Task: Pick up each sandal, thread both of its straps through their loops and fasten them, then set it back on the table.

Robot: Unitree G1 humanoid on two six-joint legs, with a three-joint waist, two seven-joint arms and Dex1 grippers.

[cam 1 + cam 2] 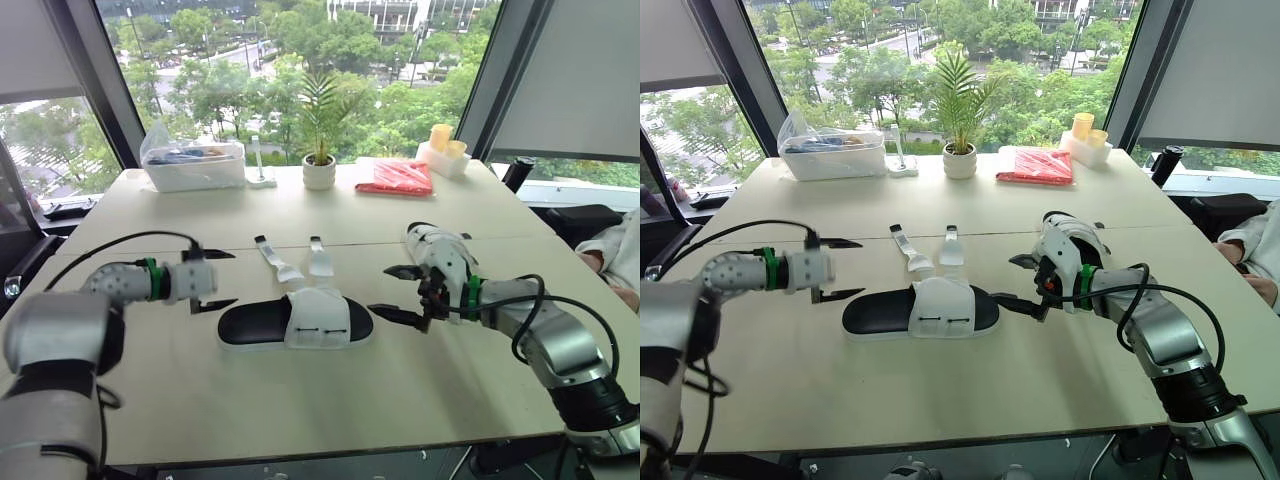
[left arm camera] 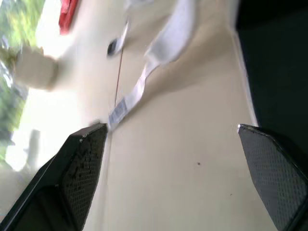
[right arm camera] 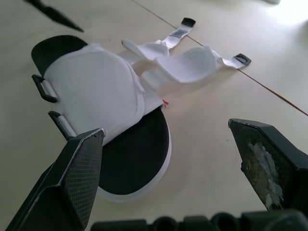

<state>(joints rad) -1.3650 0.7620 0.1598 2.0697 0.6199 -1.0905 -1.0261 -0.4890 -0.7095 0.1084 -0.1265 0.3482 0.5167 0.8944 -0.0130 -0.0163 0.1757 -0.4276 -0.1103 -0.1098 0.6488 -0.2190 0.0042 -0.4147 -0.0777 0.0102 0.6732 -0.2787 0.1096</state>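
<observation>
On the counter (image 1: 300,400) there is one sandal (image 1: 295,325) plainly in view, two grippers, and along the far edge, left to right, one clear plastic bin (image 1: 195,165), one small white stand (image 1: 260,176), one potted plant (image 1: 319,170), one red packet (image 1: 397,178) and two yellow cups (image 1: 446,140) on a white holder. A person's sleeve (image 1: 620,250) shows at the right edge.

The left gripper (image 1: 233,278) hovers over the counter at the left with its jaws wide open and nothing between them; its fingers (image 2: 82,168) point toward the middle of the counter.

The sandal rests flat on its black sole near the middle of the counter. Its long axis runs left to right across the robot's front. The white upper (image 3: 96,91) sits closer to the right end, so the longer bare stretch of sole is on the left. Its two straps (image 1: 285,262) are unfastened and lie spread on the counter, reaching away toward the far side. Its two dark loops (image 3: 44,89) sit side by side on the near edge of the upper, with nothing through them.

The right gripper (image 1: 380,290) is at the right with its jaws also open and holding nothing. The sandal lies between the two grippers and inside neither pair of jaws. The left gripper's lower finger ends near the sole's left end. The right gripper's lower finger ends just beside the right end; whether it touches cannot be told.
</observation>
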